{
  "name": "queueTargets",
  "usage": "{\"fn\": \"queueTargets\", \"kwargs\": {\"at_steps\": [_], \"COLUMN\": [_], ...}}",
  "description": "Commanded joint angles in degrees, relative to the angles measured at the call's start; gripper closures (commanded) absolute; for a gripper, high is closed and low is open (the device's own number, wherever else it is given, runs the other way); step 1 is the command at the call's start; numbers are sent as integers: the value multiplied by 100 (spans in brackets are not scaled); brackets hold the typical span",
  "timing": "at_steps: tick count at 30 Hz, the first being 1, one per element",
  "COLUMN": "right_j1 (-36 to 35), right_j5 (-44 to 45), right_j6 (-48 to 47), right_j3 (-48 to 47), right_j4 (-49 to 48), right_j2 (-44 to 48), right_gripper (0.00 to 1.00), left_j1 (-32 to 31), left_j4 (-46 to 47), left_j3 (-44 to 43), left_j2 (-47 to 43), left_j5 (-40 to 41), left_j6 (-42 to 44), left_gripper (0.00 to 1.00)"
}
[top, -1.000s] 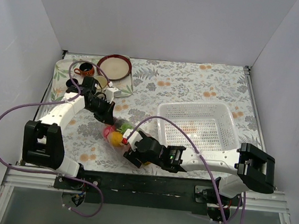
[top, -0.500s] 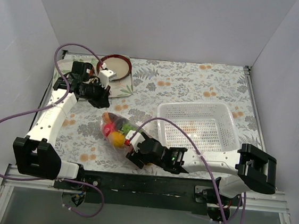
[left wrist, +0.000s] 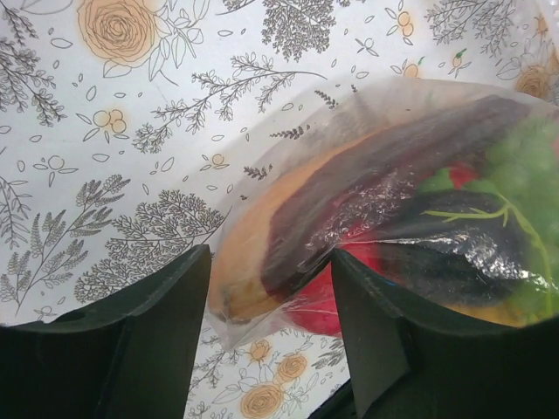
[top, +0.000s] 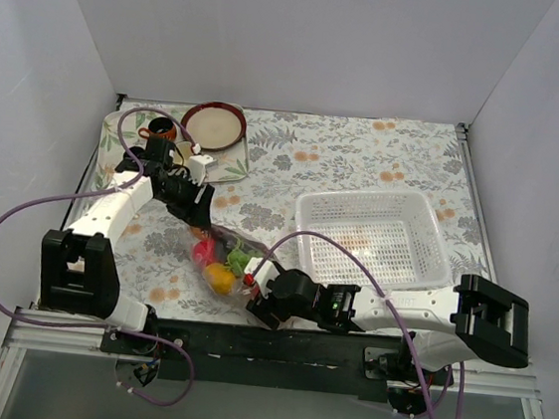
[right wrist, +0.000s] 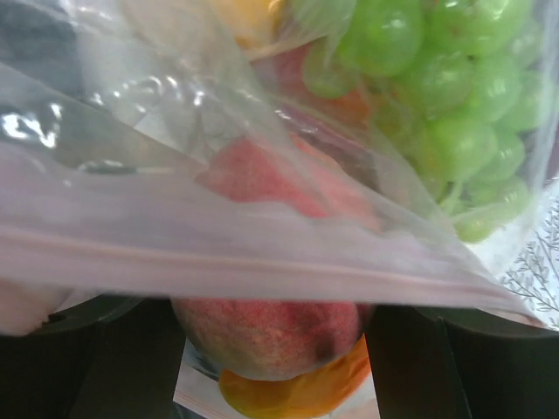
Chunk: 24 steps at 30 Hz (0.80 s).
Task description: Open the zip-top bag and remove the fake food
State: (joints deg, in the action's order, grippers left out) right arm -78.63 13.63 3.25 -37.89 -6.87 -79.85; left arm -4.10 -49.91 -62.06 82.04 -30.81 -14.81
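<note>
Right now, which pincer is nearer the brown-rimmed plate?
Left. The left pincer sits at the far end of the bag, toward the plate; the right pincer is at its near end, farther off.

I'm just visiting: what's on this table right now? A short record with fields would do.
bag: zip-top bag lying between the arms
zip: zip strip looks open
contents: fake food inside the bag
left end effector: open, astride the bag's bottom end
right end effector: at the zip end, grip unclear
nearby: white basket, right of the bag, apart
</note>
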Motion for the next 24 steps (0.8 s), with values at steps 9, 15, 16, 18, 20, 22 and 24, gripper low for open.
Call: {"fn": "queueTargets", "kwargs": {"at_steps": [9,15,16,18,20,22,24], "right_j1": [-100,-100,-100,-100,-100,-100,-100], "right_j5": [-71,61,87,140,175,184,167], "right_j6": [378,326,265,203,124,80,62], "right_j3": [440,239,134,10,-183,-280,-368], "right_j4": [-7,89,125,256,405,476,607], "right_j2": [-30,-215,-223,-188,-119,-31,145], "right_gripper": [95,97,97,97,99,99,99], "left_j1": [-407,-504,-496,-478,-417,-267,-84], "left_j4": [491,404,238,131,34,-62,-45], "left_j3": [-140,-95,-156,-315,-455,-570,-649], "left_j2": [497,515,489,331,199,-29,-231], "left_j5": [-733,-919,-866,-699,-436,-226,-14], "left_j6": [-365,-339,-278,-146,-58,126,250], "left_gripper": [40,100,100,100,100,100,100]}}
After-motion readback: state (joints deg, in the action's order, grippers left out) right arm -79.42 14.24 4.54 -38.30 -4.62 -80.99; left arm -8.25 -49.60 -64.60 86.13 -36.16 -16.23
